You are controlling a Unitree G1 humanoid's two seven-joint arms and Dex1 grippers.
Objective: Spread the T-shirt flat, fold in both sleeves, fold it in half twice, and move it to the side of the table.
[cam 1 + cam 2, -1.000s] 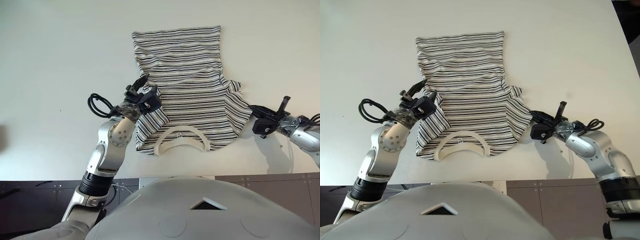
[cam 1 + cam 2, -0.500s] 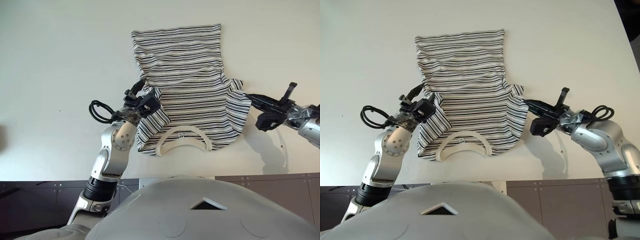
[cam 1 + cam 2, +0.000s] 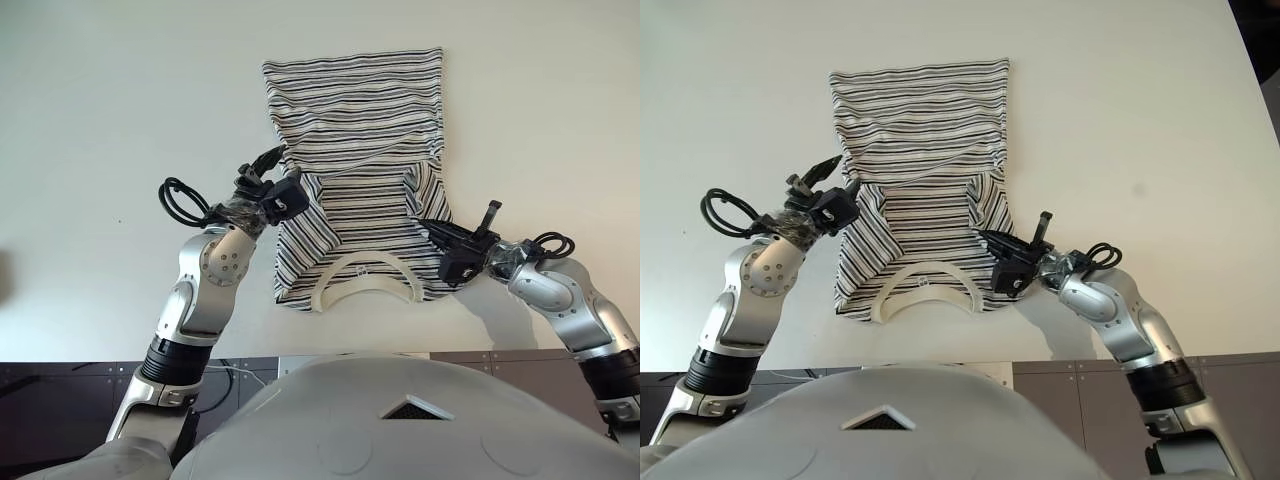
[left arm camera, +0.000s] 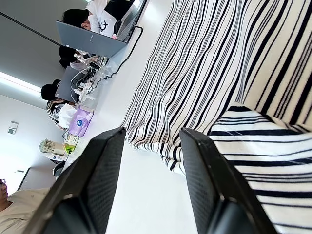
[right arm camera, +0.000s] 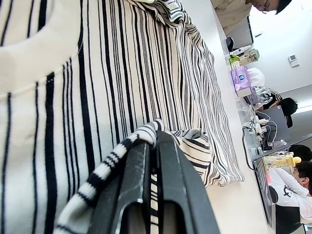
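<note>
t-shirt [image 3: 355, 130]: lying mid bench [image 3: 120, 100], collar nearest the robot.
right claw [image 3: 435, 230]: clamping the right sleeve [image 3: 425, 195] over the chest.
left claw [image 3: 278, 172]: hanging apart beside the left sleeve [image 3: 300, 235].
care: sleeve wants laying flat, crease straight, before releasing.

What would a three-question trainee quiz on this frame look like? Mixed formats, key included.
1. True or false: the left gripper is shut on the striped T-shirt.
2. The right gripper pinches: A the hem, B the right sleeve, C the left sleeve.
3. Fill in: the shirt's ___ end lies nearest the robot.

Key: 1 false, its fingers stand apart with nothing between them; 2 B; 3 collar.
</note>
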